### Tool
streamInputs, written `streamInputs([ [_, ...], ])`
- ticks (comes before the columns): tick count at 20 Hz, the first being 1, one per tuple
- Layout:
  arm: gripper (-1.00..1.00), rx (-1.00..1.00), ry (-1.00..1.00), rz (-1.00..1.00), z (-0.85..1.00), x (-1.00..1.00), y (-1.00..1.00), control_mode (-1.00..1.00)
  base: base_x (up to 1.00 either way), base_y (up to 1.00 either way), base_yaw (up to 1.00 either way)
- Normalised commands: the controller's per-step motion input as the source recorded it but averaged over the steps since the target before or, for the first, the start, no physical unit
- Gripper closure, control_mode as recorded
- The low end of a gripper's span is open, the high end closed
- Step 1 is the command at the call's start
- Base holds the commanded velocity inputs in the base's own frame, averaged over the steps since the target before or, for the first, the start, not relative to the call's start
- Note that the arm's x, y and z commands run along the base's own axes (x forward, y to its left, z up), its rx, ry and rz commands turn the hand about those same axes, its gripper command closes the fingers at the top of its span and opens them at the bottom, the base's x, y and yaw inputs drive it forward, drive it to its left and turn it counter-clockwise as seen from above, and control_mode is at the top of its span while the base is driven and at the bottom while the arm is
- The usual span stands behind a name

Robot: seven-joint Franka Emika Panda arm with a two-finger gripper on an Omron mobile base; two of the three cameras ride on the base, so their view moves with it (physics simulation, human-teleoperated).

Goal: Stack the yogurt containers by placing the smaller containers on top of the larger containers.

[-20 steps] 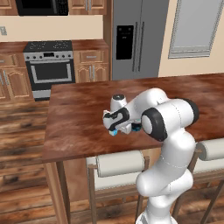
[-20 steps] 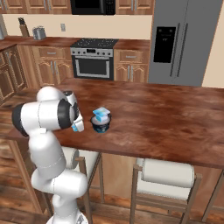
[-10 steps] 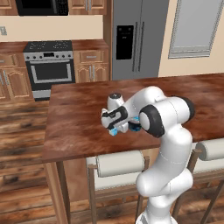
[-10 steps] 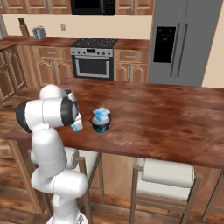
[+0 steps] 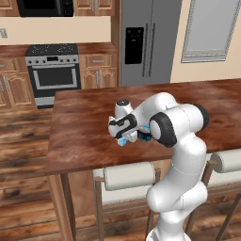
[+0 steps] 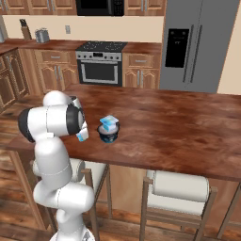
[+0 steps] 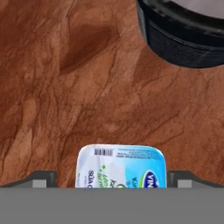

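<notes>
One small light-blue yogurt cup lies on the wooden counter, lid towards the hand camera. It sits between the two finger tips of my gripper, with a gap on each side, so the gripper is open around it. From the base cameras this cup shows just below the hand, near the counter's front edge. The larger dark navy tub stands a short way to the right. A second small light-blue cup rests on top of it. In the hand view the tub's wall shows at the top right.
The wooden counter stretches far to the right and back. Two stools with white rolled backs stand under its front edge. A stove and a grey fridge line the back wall.
The hand has risen slightly over the small cup on the counter. The jaws stay wide and the tub with its cup has not moved.
</notes>
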Motion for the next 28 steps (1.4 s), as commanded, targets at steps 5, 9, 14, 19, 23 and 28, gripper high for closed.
streamInputs([
  [5,-1.00,0.00,0.00,0.00,-0.10,0.00,-0.03,-1.00,0.00,0.00,0.00],
  [9,-1.00,0.00,0.00,0.00,-0.10,0.00,0.00,-1.00,0.00,0.00,0.00],
  [14,-1.00,0.00,0.00,0.00,-0.06,0.00,0.00,-1.00,0.00,0.00,0.00],
  [19,-1.00,-0.02,0.00,0.00,-0.09,0.00,0.00,-1.00,0.00,0.00,0.00],
  [23,1.00,-0.01,0.00,0.00,-0.02,0.00,0.00,-1.00,0.00,0.00,0.00],
  [28,1.00,0.00,0.00,0.00,0.00,0.00,0.00,-1.00,0.00,0.00,0.00],
])
